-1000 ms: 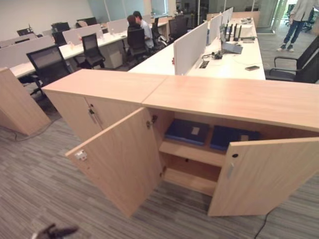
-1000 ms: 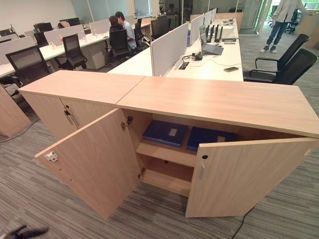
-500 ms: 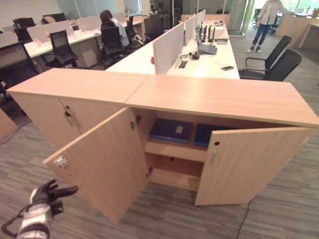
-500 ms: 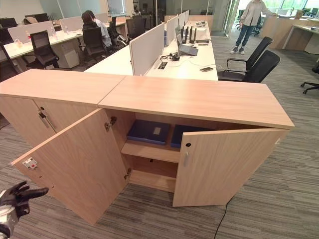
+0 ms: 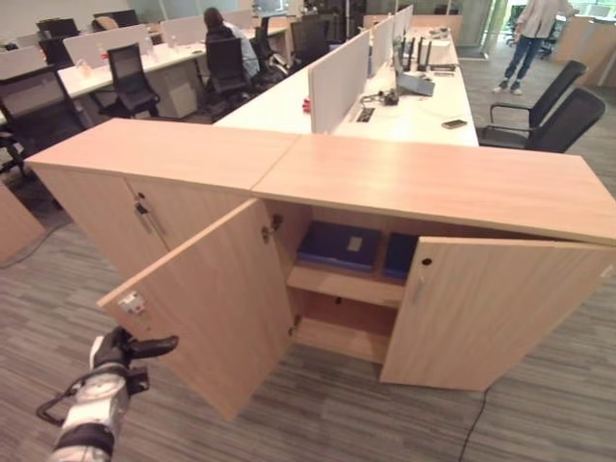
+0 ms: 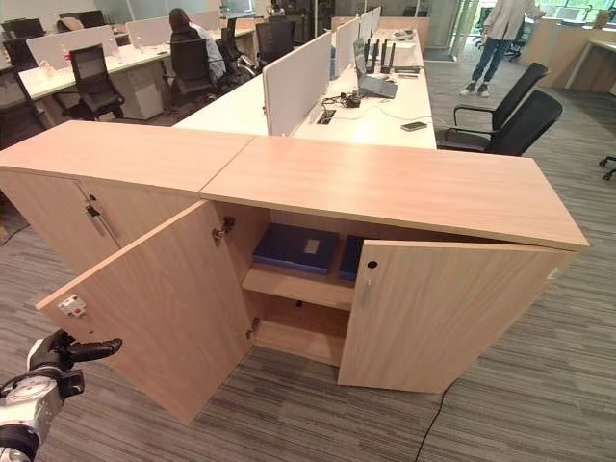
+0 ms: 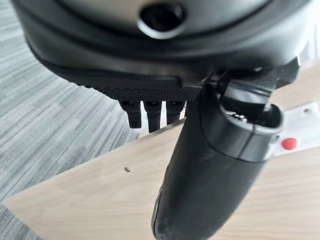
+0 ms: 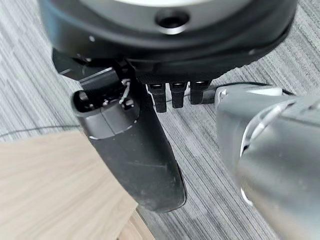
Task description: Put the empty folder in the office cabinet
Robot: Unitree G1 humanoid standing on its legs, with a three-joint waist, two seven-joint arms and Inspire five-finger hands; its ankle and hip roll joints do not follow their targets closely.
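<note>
Left robot hand [image 5: 120, 350] hovers open and empty near the cabinet door [image 5: 217, 308]; flat blue folder [image 5: 339, 246] lies shelved.

two wooden cabinets stand side by side: the office cabinet [image 6: 385, 192] with both of its two doors swung open, the left door [image 6: 159, 308] and the right door [image 6: 452, 318], and a second cabinet [image 6: 106, 159] to its left with doors shut. two blue folders lie on the upper shelf [image 6: 294, 286], one folder [image 6: 296, 247] fully seen, the other folder [image 6: 352, 257] partly behind the right door. two people show: one seated person [image 6: 183, 29], one standing person [image 6: 500, 24]. one left hand [image 6: 63, 351] appears by the left door.
</note>
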